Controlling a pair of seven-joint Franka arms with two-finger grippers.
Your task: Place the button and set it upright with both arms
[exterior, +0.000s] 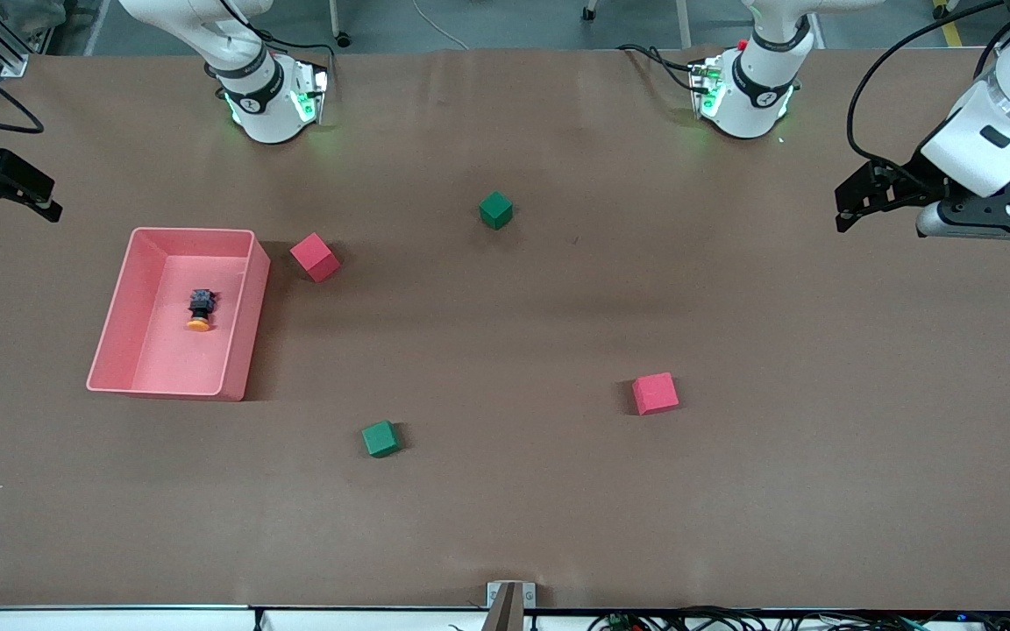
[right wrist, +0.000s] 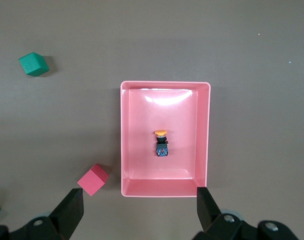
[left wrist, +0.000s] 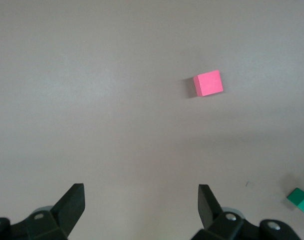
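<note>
The button (exterior: 199,311) lies on its side in a pink bin (exterior: 246,324) toward the right arm's end of the table. Its black body is farther from the front camera than its orange cap. In the right wrist view the button (right wrist: 161,143) sits mid-bin, well apart from my right gripper (right wrist: 140,206). That right gripper (exterior: 14,188) hangs open and empty over the table's edge at the right arm's end. My left gripper (exterior: 860,197) hangs open and empty over the left arm's end of the table. The left gripper (left wrist: 142,200) has only bare table between its fingers.
A red cube (exterior: 315,257) sits beside the bin. A green cube (exterior: 496,210) lies mid-table near the bases. Nearer the front camera are another red cube (exterior: 655,393) and another green cube (exterior: 380,438). The brown table (exterior: 505,526) stretches wide around them.
</note>
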